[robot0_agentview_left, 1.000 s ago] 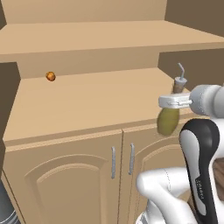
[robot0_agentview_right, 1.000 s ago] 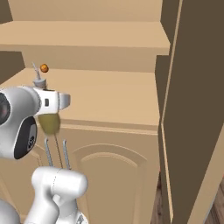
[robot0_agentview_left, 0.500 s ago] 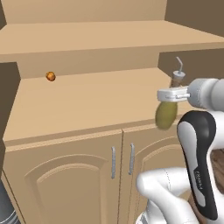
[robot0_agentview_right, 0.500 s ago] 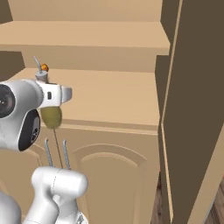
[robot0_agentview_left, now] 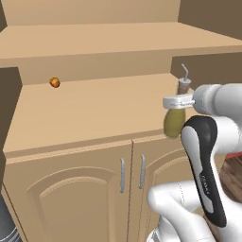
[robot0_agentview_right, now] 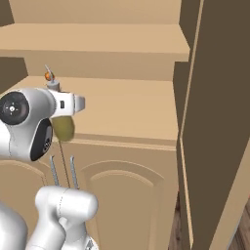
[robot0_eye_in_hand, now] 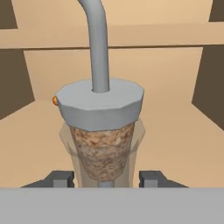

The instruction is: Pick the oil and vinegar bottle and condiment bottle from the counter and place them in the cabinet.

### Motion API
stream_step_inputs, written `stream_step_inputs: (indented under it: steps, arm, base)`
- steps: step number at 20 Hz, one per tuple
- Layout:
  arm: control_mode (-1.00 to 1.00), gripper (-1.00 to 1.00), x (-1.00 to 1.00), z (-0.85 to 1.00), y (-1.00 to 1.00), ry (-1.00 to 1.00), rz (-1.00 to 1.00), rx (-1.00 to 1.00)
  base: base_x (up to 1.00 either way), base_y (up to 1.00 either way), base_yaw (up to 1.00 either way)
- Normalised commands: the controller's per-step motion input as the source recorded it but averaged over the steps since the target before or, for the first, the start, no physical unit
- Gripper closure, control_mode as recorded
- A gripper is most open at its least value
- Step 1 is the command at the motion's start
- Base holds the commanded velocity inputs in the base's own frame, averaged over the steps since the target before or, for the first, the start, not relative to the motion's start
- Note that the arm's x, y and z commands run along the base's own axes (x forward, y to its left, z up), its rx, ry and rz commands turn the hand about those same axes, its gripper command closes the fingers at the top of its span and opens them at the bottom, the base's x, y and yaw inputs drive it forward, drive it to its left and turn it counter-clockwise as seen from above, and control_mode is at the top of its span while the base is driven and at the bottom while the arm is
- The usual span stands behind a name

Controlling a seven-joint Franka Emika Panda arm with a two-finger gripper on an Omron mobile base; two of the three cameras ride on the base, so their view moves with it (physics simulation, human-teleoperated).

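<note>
The oil and vinegar bottle (robot0_agentview_left: 173,122) is olive-green with a cork, a grey cap and a bent metal spout. It hangs in the air at the front edge of the cabinet's lower shelf (robot0_agentview_left: 94,108), near the shelf's middle. My gripper (robot0_agentview_left: 179,101) is shut on its neck. In the right base view the bottle (robot0_agentview_right: 63,128) hangs below my gripper (robot0_agentview_right: 61,106). The hand view shows the bottle's cork (robot0_eye_in_hand: 103,148) between my fingertips (robot0_eye_in_hand: 152,178), with the cabinet shelf (robot0_eye_in_hand: 175,131) behind. The condiment bottle and the counter are out of view.
A small orange ball (robot0_agentview_left: 55,82) lies at the shelf's back left. An upper shelf (robot0_agentview_left: 118,42) overhangs the lower one. Two arched doors with metal handles (robot0_agentview_left: 122,175) stand shut below. A tall brown side panel (robot0_agentview_right: 215,122) rises to the right.
My gripper has lifted the bottle a little and carried it forward, closer to the shelf's front edge. The grip on the neck is unchanged.
</note>
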Motion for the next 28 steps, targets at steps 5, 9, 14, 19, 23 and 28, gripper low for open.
stream_step_inputs:
  steps: [5,9,14,19,23,28]
  arm:
    - [-1.0,1.0,0.48,-0.1,0.0,0.0,0.0,0.03]
    - [-1.0,1.0,0.49,-0.07,0.04,-0.02,0.0,0.02]
    - [-1.0,1.0,0.47,-0.03,0.03,-0.01,0.0,0.02]
    - [-1.0,1.0,0.11,-0.05,0.0,0.0,0.0,0.0]
    - [-1.0,1.0,0.08,-0.07,0.02,-0.03,0.0,-0.01]
    - [-1.0,1.0,0.19,-0.1,0.01,-0.06,0.0,-0.01]
  base:
    - [0.0,0.0,0.0]
    - [0.0,0.0,0.0]
    - [0.0,0.0,0.0]
    - [0.0,0.0,0.0]
    - [0.0,0.0,0.0]
    - [0.0,0.0,0.0]
